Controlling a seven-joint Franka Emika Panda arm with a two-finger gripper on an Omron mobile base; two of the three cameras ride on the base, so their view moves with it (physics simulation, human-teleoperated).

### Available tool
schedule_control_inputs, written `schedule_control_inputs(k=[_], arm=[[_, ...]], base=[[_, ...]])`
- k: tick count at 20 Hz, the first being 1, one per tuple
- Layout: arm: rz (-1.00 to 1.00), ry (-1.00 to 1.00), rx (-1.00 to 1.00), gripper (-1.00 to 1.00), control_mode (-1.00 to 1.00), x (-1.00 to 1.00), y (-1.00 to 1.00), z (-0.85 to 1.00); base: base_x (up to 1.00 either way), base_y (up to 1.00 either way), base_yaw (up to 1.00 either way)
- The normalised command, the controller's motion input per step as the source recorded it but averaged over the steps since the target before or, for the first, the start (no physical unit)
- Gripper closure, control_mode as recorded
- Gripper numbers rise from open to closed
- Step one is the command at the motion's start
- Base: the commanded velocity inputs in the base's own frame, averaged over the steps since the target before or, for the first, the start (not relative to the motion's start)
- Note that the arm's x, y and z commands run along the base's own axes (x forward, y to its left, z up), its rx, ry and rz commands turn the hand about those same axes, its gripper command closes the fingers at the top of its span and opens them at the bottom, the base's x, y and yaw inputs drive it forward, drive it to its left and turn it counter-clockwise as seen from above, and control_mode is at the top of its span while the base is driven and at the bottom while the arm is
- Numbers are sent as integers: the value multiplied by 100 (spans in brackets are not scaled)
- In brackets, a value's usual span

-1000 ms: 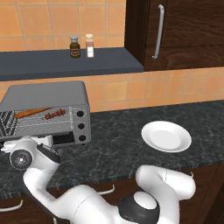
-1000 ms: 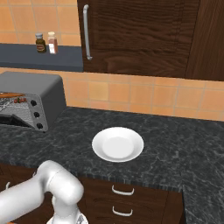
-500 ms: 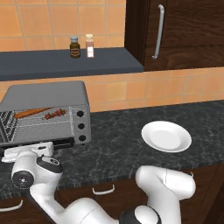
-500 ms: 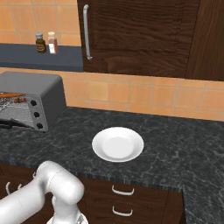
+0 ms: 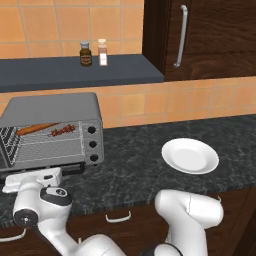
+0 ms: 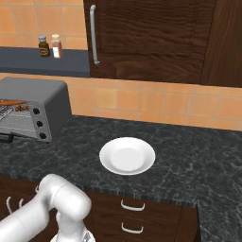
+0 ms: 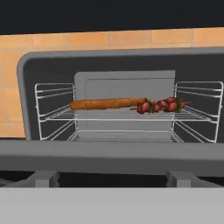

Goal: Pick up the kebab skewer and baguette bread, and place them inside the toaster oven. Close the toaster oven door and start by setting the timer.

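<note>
The toaster oven (image 5: 55, 107) stands on the counter at the left, also in the right base view (image 6: 40, 101). Its door (image 5: 60, 169) is only partly open, tilted up; the hand view shows its grey edge (image 7: 112, 156) across the front. On the wire rack lie the baguette bread (image 7: 105, 104) and, touching its right end, the kebab skewer (image 7: 162, 105); both show from the left base (image 5: 35, 129) (image 5: 62, 130). My gripper (image 5: 33, 178) sits low, just in front of the door's outer edge, facing into the oven, open with nothing in it.
A white plate (image 5: 190, 155) rests on the dark counter to the right of the oven. Two small bottles (image 5: 94, 53) stand on the shelf above. Three black knobs (image 5: 92, 144) line the oven's right side. Drawers run below the counter edge.
My hand has sunk lower in front of the open door and shifted slightly right. The bread and skewer have not moved; the door has tilted further down.
</note>
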Motion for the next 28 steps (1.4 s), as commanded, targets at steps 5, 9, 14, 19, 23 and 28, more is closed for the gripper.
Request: schedule_control_inputs(k=[5,9,14,19,23,28], arm=[[0,0,0,-100,-100,11,0,68],[0,-2,0,-100,-100,4,-1,76],[0,-3,0,-100,-100,8,0,81],[0,0,0,-100,-100,9,0,87],[0,0,0,-100,-100,6,-2,95],[0,0,0,-100,-100,14,-1,99]], base=[[0,0,0],[0,0,0],[0,0,0],[0,0,0],[0,0,0],[0,0,0]])
